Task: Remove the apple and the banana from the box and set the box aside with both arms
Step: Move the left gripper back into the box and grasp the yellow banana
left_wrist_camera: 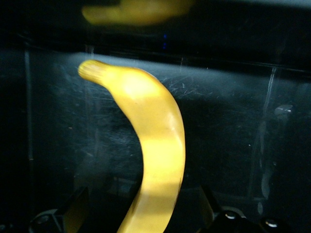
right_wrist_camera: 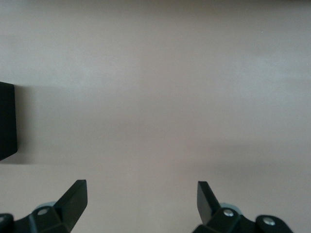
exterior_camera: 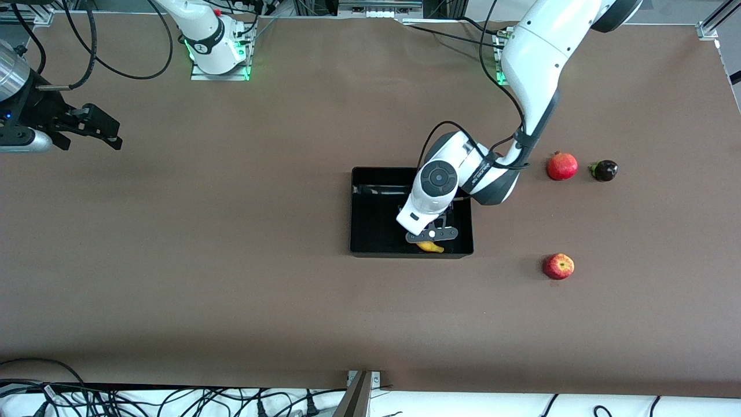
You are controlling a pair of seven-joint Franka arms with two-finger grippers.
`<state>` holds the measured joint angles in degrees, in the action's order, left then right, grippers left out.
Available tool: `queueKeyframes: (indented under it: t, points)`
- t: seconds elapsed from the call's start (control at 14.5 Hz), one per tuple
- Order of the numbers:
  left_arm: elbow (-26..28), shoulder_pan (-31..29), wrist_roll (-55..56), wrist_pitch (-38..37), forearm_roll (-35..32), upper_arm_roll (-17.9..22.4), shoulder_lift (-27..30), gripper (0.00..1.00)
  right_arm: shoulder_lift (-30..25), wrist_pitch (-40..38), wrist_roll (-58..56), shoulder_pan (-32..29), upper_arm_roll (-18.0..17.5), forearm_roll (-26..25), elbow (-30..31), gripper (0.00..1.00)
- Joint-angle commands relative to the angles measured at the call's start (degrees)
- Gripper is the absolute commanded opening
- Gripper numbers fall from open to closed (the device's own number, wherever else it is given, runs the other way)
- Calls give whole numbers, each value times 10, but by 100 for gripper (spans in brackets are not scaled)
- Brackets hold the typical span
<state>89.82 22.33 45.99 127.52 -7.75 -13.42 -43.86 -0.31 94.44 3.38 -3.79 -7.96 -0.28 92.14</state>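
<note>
The black box (exterior_camera: 370, 231) lies mid-table. My left gripper (exterior_camera: 431, 234) reaches down inside it, near the middle. The yellow banana (exterior_camera: 430, 247) lies on the box floor (left_wrist_camera: 233, 121). In the left wrist view the banana (left_wrist_camera: 155, 141) runs between the gripper's (left_wrist_camera: 142, 206) wide-open fingers, with a gap on each side. The red apple (exterior_camera: 558, 266) sits on the table toward the left arm's end, nearer the front camera than the box. My right gripper (exterior_camera: 113, 134) hangs open and empty over bare table at the right arm's end. Its wrist view shows the fingers (right_wrist_camera: 75, 194) spread and a box corner (right_wrist_camera: 7, 121).
A red pomegranate (exterior_camera: 562, 166) and a small dark fruit (exterior_camera: 605, 170) sit side by side toward the left arm's end, farther from the front camera than the apple. Cables lie along the table edge nearest that camera.
</note>
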Motion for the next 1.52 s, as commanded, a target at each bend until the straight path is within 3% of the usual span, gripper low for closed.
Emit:
queueKeyframes:
  t: [0.0, 0.21, 0.28, 0.41, 0.48, 0.69, 0.9, 1.04, 1.31, 1.45]
  points:
    - [4, 15, 55, 25, -37, 7, -10, 100, 2, -6, -5, -4, -3, -8, -8, 100]
    - [4, 17, 109, 48, -74, 7, -30, 100, 2, -6, -5, -4, -3, -8, -8, 100]
    - [4, 18, 110, 49, -74, 7, -32, 89, 2, -6, -5, -4, -3, -8, -8, 100]
    - [4, 19, 118, 49, -74, 7, -32, 18, 2, -6, -5, -4, -3, -8, -8, 100]
    - [4, 18, 116, 49, -74, 7, -32, 0, 2, -6, -5, -4, -3, -8, -8, 100]
    - [3, 12, 109, 34, -72, 6, -18, 0, 2, -5, -5, -4, -3, -8, -8, 100]
    - [-11, -21, 62, -61, -29, -15, 30, 0, 2, -6, -5, -4, -3, -8, -8, 100]
    - [-29, -85, -2, -137, 1, -58, 67, 0, 2, -6, -5, -4, -3, -8, -8, 100]
    - [-132, -189, -156, -323, 42, -80, 80, 0, 1, -6, -6, -4, -3, -8, -8, 100]
    - [-146, -267, -281, -373, 37, -95, 80, 0, 1, -6, -6, -4, -3, -9, -8, 100]
